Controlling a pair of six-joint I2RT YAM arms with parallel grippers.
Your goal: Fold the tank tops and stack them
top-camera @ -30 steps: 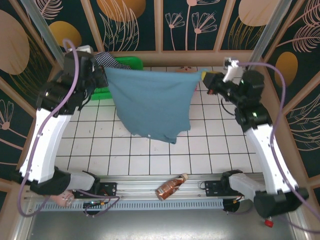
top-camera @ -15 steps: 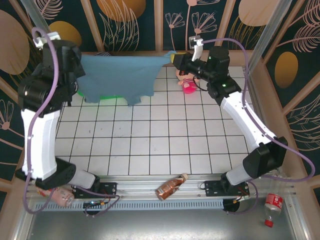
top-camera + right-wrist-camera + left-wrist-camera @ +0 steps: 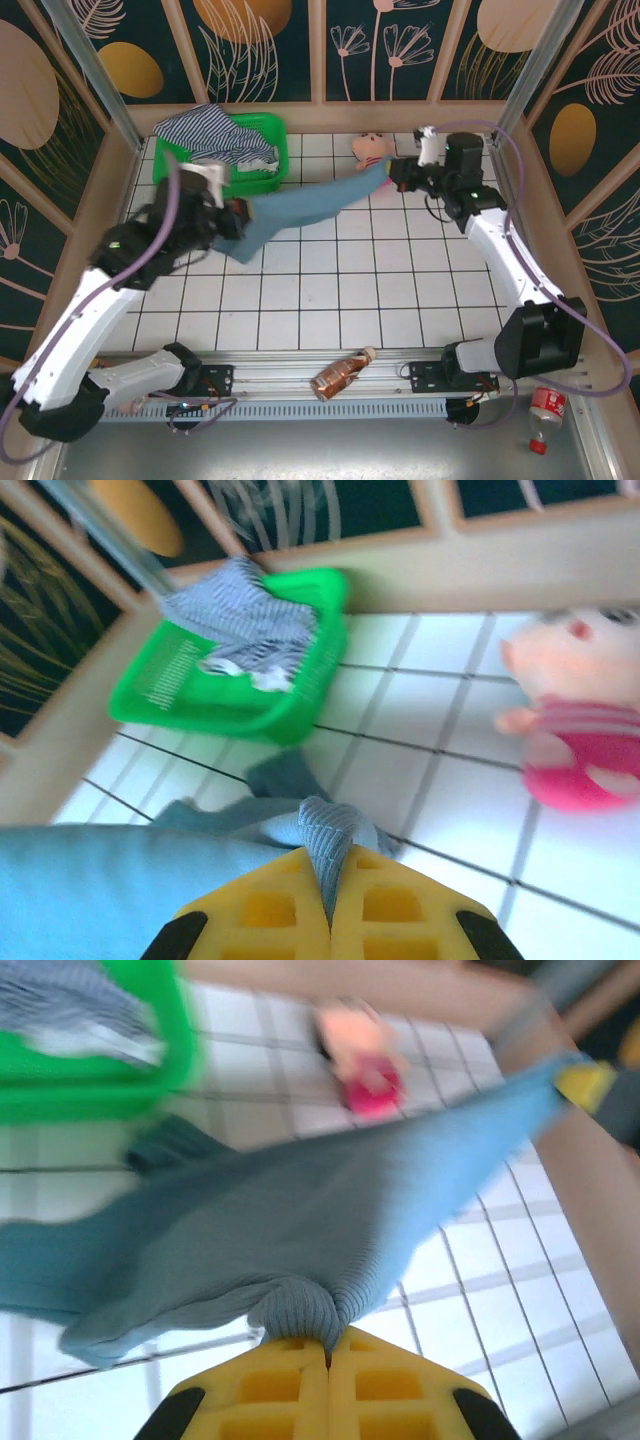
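My left claw [image 3: 328, 1348] is pinched fully shut on a bunched fold of the teal tank top [image 3: 300, 205], the ribbed cloth squeezed between the yellow fingers [image 3: 270, 1400]. My right claw [image 3: 328, 872] is likewise closed tight, with a narrow strip of the same top caught between its pads. From above, the teal top stretches in a long band between the two claws, running from the left one near the middle left of the tiled table [image 3: 350, 290] up to the right one at the far right, beside the pink doll [image 3: 368, 148]. The band hangs slack and sags toward the tiles on my left side; whether it touches them I cannot tell. The striped tank top [image 3: 215, 135] lies crumpled in the green basket [image 3: 272, 130] at the far left corner, part of it draped over the basket's far rim. A brown bottle [image 3: 340, 375] lies on its side on the near rail between my bases.
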